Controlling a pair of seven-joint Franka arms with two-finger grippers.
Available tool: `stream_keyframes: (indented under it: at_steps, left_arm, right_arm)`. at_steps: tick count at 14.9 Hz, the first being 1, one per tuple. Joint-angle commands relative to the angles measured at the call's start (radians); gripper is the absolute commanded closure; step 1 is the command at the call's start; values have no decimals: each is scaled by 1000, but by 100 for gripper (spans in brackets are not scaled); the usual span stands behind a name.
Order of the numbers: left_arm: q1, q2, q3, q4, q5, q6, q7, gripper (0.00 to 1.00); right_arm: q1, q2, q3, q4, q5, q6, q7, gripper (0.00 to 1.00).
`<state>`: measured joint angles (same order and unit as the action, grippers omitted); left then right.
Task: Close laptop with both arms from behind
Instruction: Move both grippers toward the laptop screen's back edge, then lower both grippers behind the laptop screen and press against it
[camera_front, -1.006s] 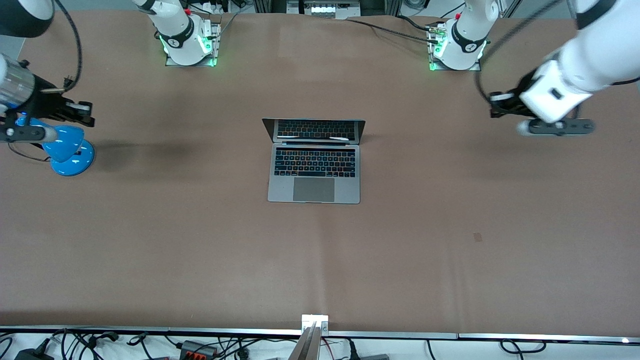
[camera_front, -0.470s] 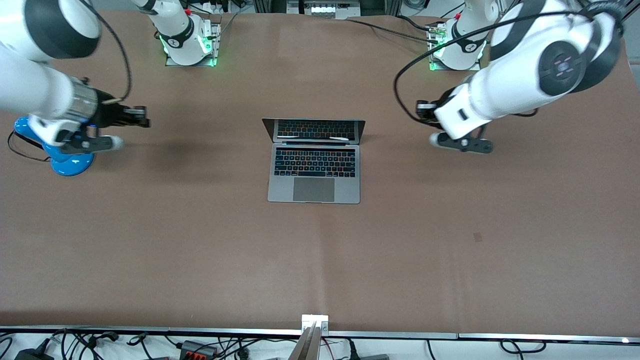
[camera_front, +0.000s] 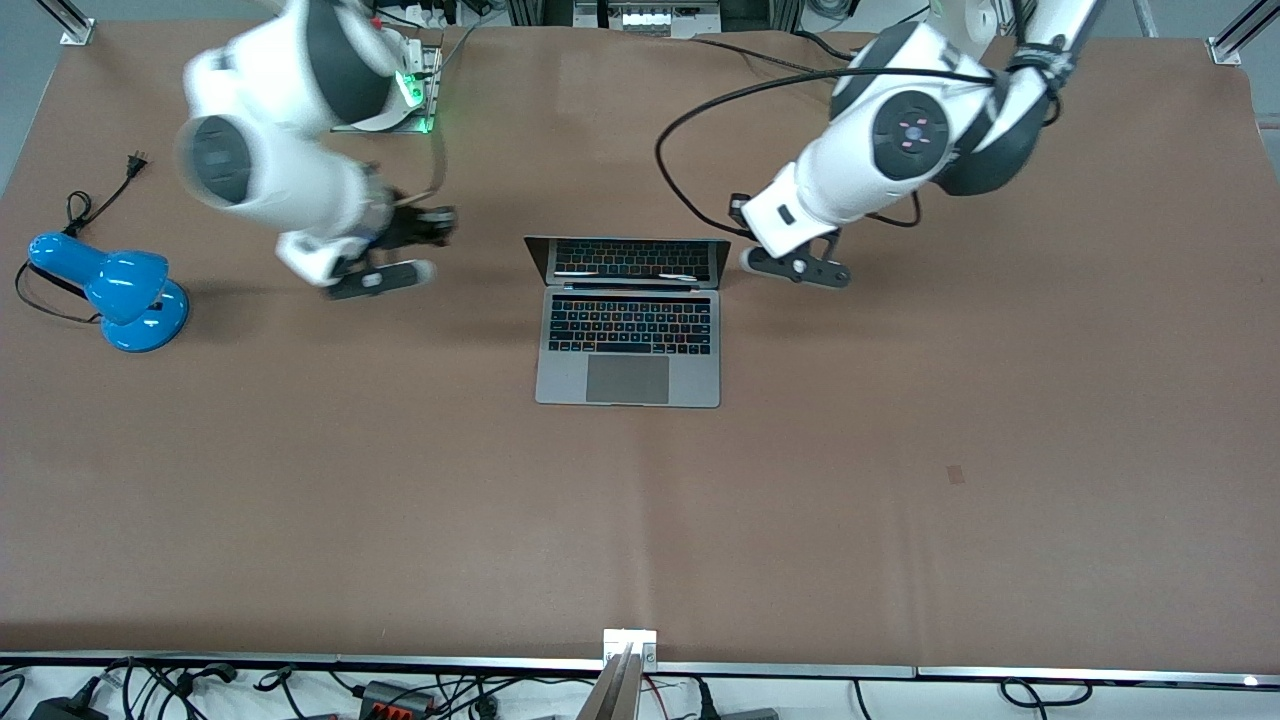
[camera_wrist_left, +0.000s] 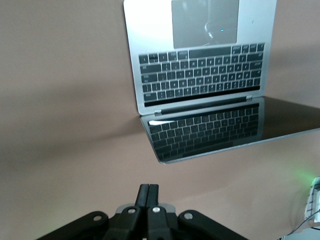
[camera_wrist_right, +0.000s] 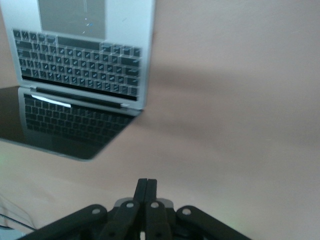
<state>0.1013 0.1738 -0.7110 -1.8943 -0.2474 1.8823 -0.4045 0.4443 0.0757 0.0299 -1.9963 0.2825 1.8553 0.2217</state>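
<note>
the laptop (camera_front: 628, 320) is sitting open on the counter (camera_front: 900, 480). the left claw (camera_wrist_left: 148, 192) and right claw (camera_wrist_right: 147, 187) are hovering clenched, flanking its screen.

1. You're working in a robotics lab: two white arms (camera_front: 300, 150) (camera_front: 900, 140) are bolted on metal base plates (camera_front: 385, 125) along the far edge of the table (camera_front: 640, 500).
2. Brown sheeting covers the whole tabletop, edged by a metal rail (camera_front: 800, 670) at the near side.
3. Loose cables and power adapters (camera_front: 390, 695) crowd the floor there, with an equipment rack (camera_front: 645, 15) at the far edge.
</note>
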Motion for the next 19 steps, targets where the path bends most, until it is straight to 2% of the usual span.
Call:
stream_keyframes:
  at_steps: [1,6,10,14,16,19]
  left_arm:
    - [18,-48,-24,-43,-52,1,1,100]
    - [-5,-17,-51,-55,-50,11,1,100]
    - [-28,50,-58,-60,-38,50,1,100]
    - [-57,65,-58,-140,-35,181,3,100]
    - [-52,94,-54,-140,-33,198,12,100]
    - [-68,154,-54,-138,32,253,-13,100]
  right_arm:
    - [100,22,-13,-25,15,57,80,100]
    - [186,68,-15,-22,18,125,140,100]
    - [191,101,-15,-13,17,131,142,100]
    - [197,130,-15,-4,17,166,142,100]
    - [195,147,-15,16,17,168,140,100]
    - [186,171,-16,59,14,168,139,100]
